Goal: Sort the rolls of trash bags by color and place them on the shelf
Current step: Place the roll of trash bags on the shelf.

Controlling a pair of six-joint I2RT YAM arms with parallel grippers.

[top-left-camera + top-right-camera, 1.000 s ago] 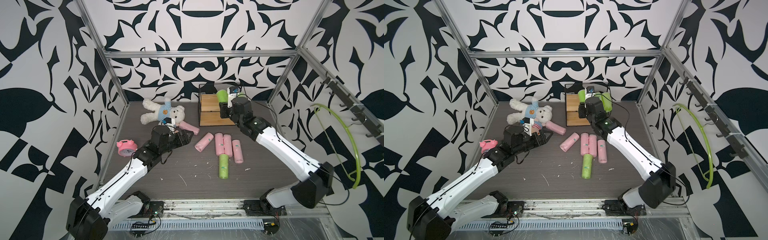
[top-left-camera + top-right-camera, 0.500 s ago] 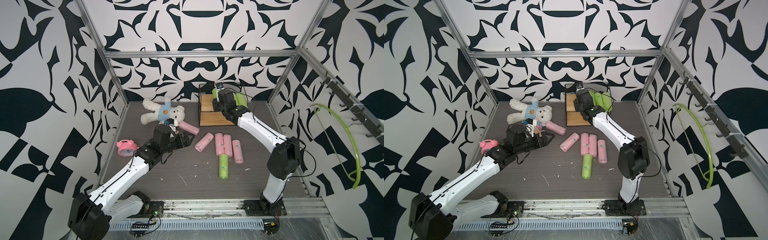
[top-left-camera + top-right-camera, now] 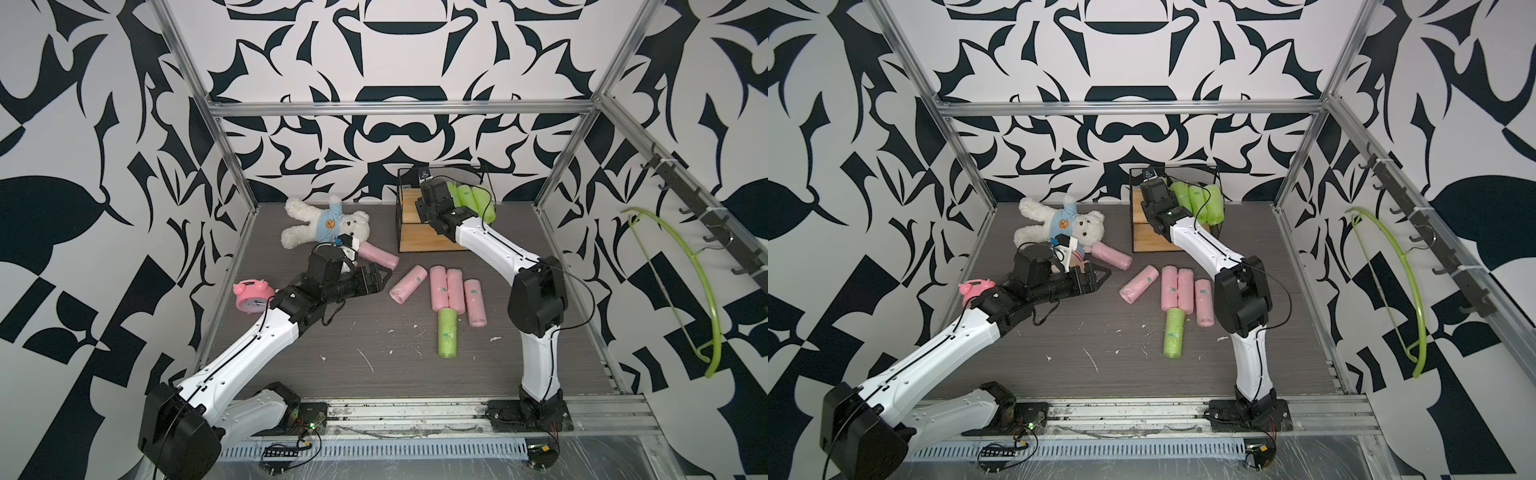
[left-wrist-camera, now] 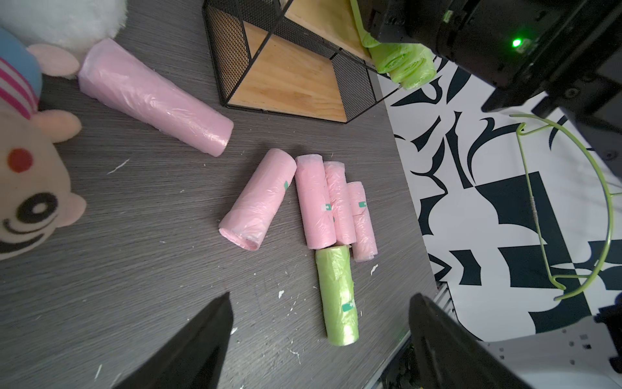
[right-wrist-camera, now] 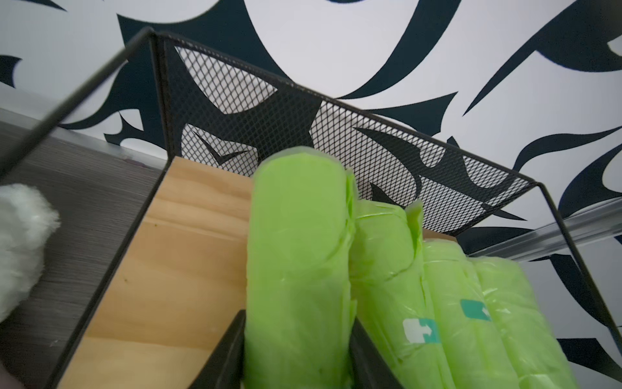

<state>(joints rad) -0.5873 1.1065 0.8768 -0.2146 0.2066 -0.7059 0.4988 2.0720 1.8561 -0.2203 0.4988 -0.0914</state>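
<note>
The right pincer [image 5: 298, 340] is clamped on a lime green soft plastic roll of trash bags [image 5: 296, 229], holding it at the upper wooden board of the small black wire two-tier shelf [image 5: 188, 242]. The shelf stands at the upper middle of both top views. Just beside the held roll, three more lime green rolls [image 5: 454, 303] lie side by side on the same board.

The left pincer [image 4: 322, 298] is spread wide with nothing in it. It hovers above the dark grey wood-grain counter [image 3: 395, 386], left of centre in a top view.

At centre, three pale pink rolls [image 3: 455, 291] lie side by side. A fifth lime green roll [image 3: 446, 332] touches the near ends of two of them. A slanted pale pink roll [image 3: 408, 284] lies just to their left. Another pale pink roll [image 3: 378, 257] lies beside a white teddy bear [image 3: 320, 222].
</note>
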